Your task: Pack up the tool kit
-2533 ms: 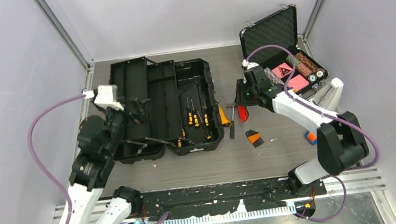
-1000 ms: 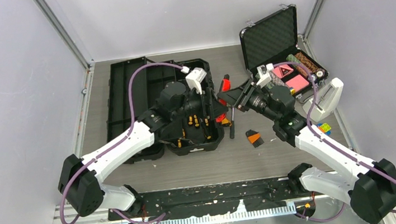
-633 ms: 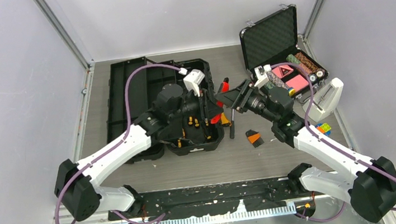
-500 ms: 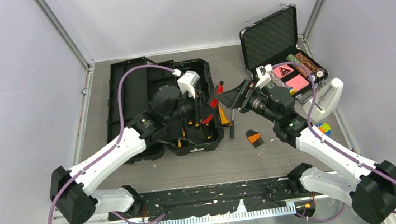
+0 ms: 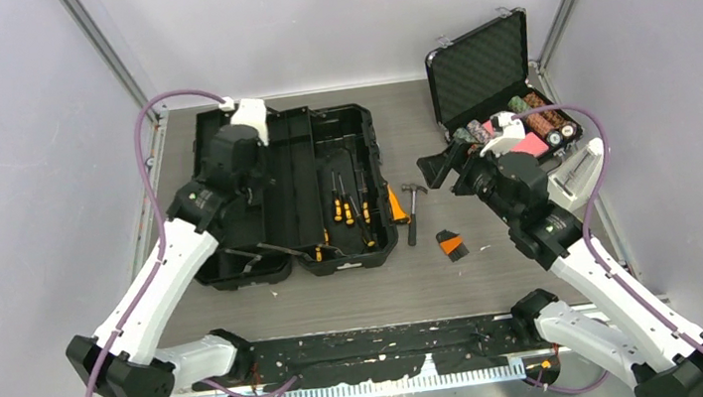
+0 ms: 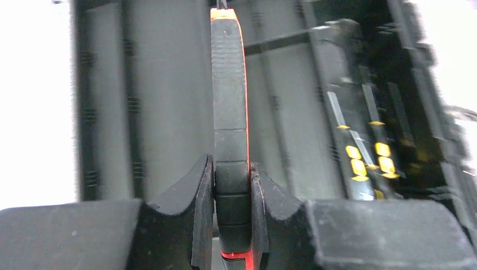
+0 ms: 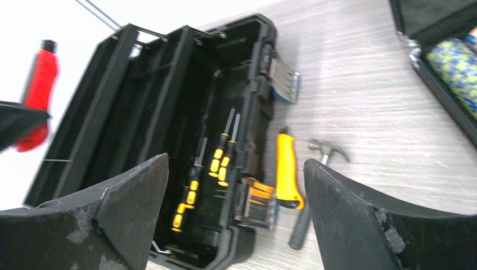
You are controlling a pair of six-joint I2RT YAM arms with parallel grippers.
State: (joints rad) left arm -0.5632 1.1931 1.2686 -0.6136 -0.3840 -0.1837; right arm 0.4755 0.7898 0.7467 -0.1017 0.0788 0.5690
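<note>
— Half a second on: the left hand [image 5: 246, 181] has swung from the right edge of the toolbox [image 5: 290, 135] to its far-left half. The right hand [image 5: 441, 163] has backed toward the chip case [image 5: 485, 68].
— Top view, what's still out?
— Hammer [image 5: 411, 207] and yellow tool [image 5: 396, 203] on the bench [image 5: 418, 291], just beside the toolbox. Screwdrivers [image 5: 348, 204] are inside.
— Left wrist?
— Fingers [image 6: 194, 225] are clamped on the red-and-black tool [image 6: 229, 112] near one end. Its long body sticks out over a ribbed trough.
— Risk?
— It's held by one end, so it may pivot on release, land across a rib and block the lid.
— Right wrist?
— Hand spread wide, empty. The hammer lies just beside the yellow tool. A grab at one may drag the other, or catch the blue latch [image 7: 281, 79].
</note>
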